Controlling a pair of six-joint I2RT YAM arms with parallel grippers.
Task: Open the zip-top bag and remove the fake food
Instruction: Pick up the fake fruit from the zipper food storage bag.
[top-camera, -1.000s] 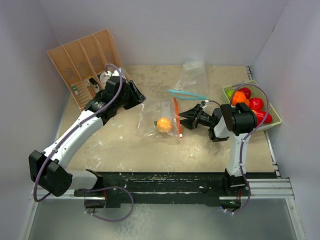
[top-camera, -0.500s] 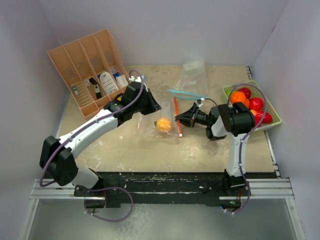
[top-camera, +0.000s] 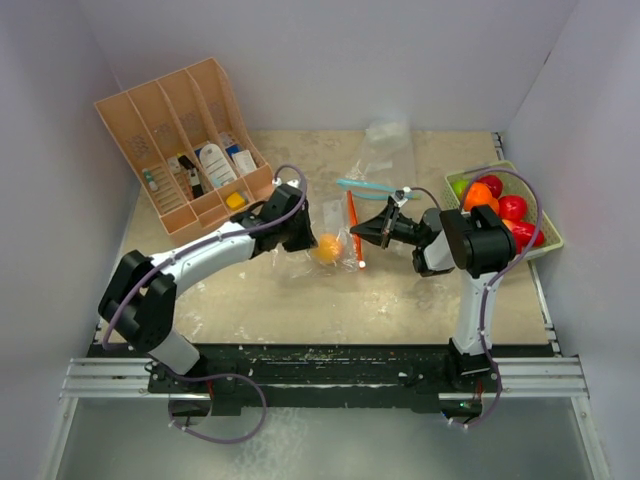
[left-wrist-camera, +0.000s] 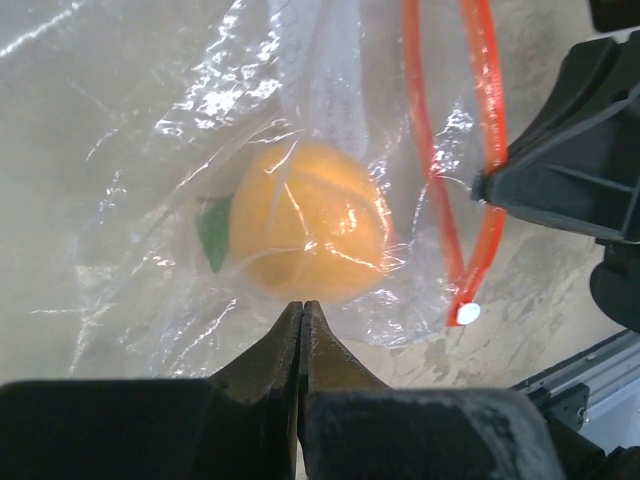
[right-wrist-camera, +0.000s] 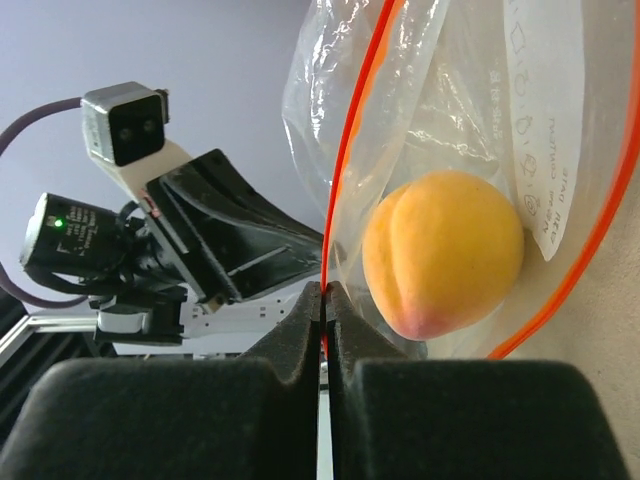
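The clear zip-top bag (top-camera: 330, 218) lies mid-table with its red zip strip (top-camera: 352, 225) on the right side. One piece of fake food, a yellow-orange fruit (top-camera: 326, 248) with a green leaf, sits inside it. My left gripper (top-camera: 305, 238) is shut, its tips (left-wrist-camera: 302, 305) meeting in the air above the bag. My right gripper (top-camera: 360, 236) is shut on the red zip rim (right-wrist-camera: 350, 150), which runs straight into its jaws (right-wrist-camera: 323, 290) beside the fruit (right-wrist-camera: 445, 250). More fake food (top-camera: 505, 207), red, orange and green, fills the pale green tray (top-camera: 553, 238).
A tan slotted organizer (top-camera: 165, 125) with small items stands at the back left. A second bag with a teal zip (top-camera: 375, 187) lies behind the grippers. White walls close in the table on three sides.
My left arm swung right from the organizer to the bag's left side and shut. My right gripper closed onto the red zip rim.
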